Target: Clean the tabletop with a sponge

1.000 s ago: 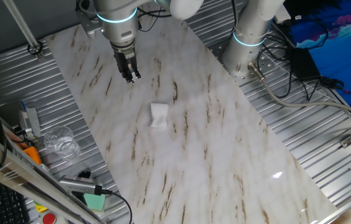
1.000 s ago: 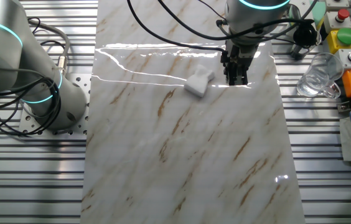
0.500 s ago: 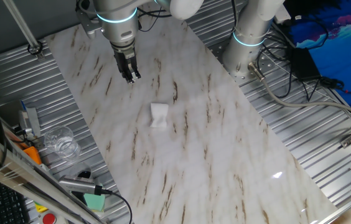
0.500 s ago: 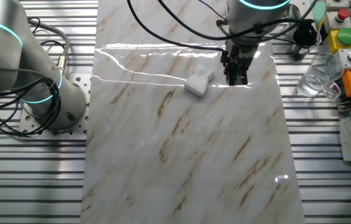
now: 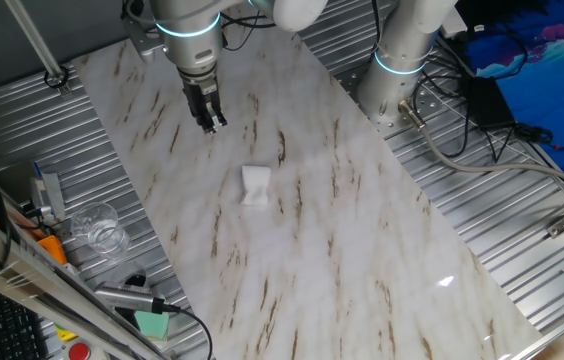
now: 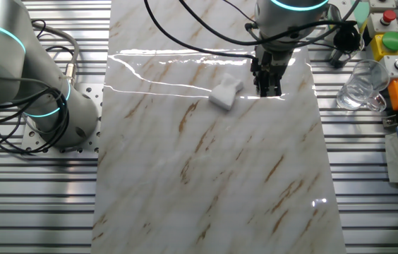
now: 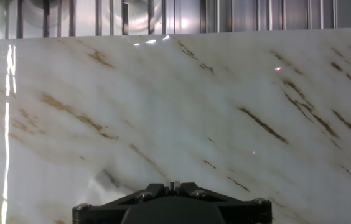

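Observation:
The tabletop (image 5: 342, 230) is a long white marble-look slab with brown veins; it also shows in the other fixed view (image 6: 206, 169) and fills the hand view (image 7: 182, 106). The sponge (image 5: 255, 184) is a small white wrinkled piece lying free on the slab, also in the other fixed view (image 6: 224, 93). My gripper (image 5: 212, 124) hangs well above the slab, a short way from the sponge and not touching it; in the other fixed view (image 6: 267, 89) it is beside the sponge. Its jaws are shut with nothing between them (image 7: 172, 185). The sponge is partly in the hand view, at the bottom edge.
Ribbed grey metal surrounds the slab. A second arm's base (image 5: 397, 70) stands beside the slab. A clear glass cup (image 5: 97, 228), a green block with a metal tool (image 5: 142, 310), and a button box (image 6: 389, 42) lie along the other side.

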Controlling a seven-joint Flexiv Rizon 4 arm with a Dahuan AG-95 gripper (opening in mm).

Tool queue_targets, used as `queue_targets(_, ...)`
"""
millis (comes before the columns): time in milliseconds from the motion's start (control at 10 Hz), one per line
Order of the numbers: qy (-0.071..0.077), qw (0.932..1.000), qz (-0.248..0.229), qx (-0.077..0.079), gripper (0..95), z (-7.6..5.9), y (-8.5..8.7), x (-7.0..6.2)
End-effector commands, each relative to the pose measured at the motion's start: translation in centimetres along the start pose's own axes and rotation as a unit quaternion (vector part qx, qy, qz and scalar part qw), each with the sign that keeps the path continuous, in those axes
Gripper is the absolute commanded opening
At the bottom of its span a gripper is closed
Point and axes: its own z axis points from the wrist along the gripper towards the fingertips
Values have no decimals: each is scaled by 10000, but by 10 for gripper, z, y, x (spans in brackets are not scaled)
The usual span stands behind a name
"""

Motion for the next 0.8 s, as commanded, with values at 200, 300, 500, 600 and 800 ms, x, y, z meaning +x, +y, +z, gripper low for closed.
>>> queue_targets(200,3,9988,-484,-1,0,-1,0,1)
queue_targets(300,1,9984,-558,-8,0,-1,0,1)
queue_targets(500,6,9983,-574,19,0,-1,1,3)
queue_targets(600,17,9979,-647,13,0,0,0,4)
queue_targets(800,-41,9946,-1036,-12,0,12,-5,4)
